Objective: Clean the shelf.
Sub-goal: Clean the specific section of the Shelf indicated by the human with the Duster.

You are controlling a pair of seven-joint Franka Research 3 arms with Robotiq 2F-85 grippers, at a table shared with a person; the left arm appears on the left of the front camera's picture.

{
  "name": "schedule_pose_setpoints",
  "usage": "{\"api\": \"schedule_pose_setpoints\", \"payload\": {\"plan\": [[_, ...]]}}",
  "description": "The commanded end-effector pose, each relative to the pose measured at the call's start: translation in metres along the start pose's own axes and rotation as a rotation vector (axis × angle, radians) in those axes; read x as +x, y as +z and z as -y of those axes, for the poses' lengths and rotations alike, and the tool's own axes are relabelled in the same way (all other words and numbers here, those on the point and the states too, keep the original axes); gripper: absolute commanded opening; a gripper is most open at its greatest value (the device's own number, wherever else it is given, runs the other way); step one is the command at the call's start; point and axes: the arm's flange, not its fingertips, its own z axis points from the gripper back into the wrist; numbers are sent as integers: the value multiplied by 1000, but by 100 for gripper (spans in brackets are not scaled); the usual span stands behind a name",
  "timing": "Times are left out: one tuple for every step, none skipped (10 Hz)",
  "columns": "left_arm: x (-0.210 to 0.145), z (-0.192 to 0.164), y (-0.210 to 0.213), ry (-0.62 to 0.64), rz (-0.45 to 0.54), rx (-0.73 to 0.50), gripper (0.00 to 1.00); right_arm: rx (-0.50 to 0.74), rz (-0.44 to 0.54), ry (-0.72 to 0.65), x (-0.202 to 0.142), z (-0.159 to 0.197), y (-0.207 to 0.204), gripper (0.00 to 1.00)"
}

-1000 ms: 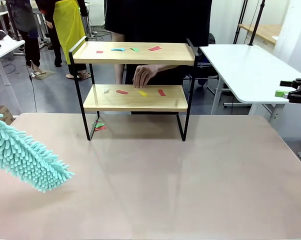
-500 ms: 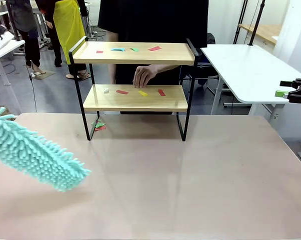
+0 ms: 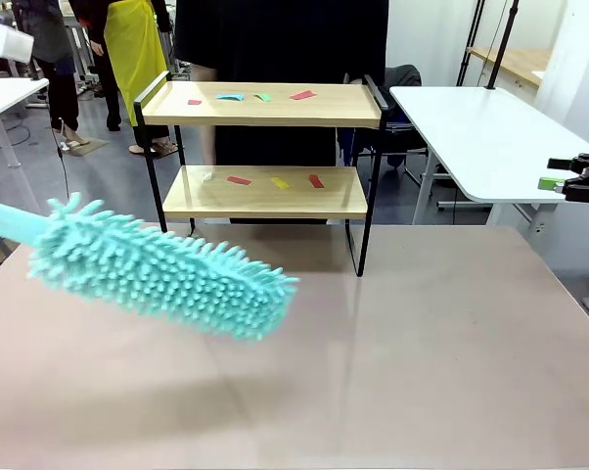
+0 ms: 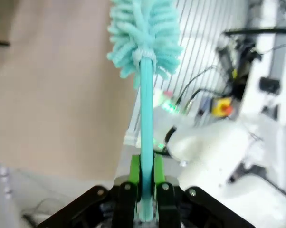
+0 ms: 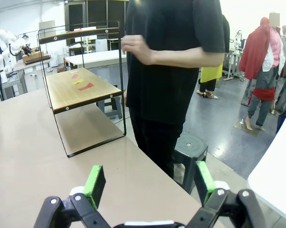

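My left gripper (image 4: 146, 171) is clamped tight on the handle of a teal microfibre duster (image 3: 167, 274), whose head hangs over the table (image 3: 451, 352) in front of the two-tier shelf (image 3: 343, 104) at its far edge. My right gripper (image 5: 149, 184) is spread wide and empty. As I judge it, a good sweep means raising the head level with a board and drawing it across the coloured paper scraps (image 3: 302, 95), clear of the side rails.

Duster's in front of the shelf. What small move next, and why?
Likely raise the duster toward the top of the shelf: the left gripper is shut on its handle, the head hangs over the table, short of the shelf, and coloured scraps lie on both boards.
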Motion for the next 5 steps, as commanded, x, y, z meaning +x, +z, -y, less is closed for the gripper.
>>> {"api": "schedule_pose_setpoints", "payload": {"plan": [[23,20,-18,97,166,-2,13,-9,-13,-11,6,-1,-2,100],[39,27,-25,143,223,-18,13,-9,-13,-11,6,-1,-2,100],[57,31,-33,242,298,-37,13,-9,-13,-11,6,-1,-2,100],[69,35,-40,293,329,-18,13,-9,-13,-11,6,-1,-2,100],[87,33,-38,268,249,-15,13,-9,-13,-11,6,-1,-2,100]]}}
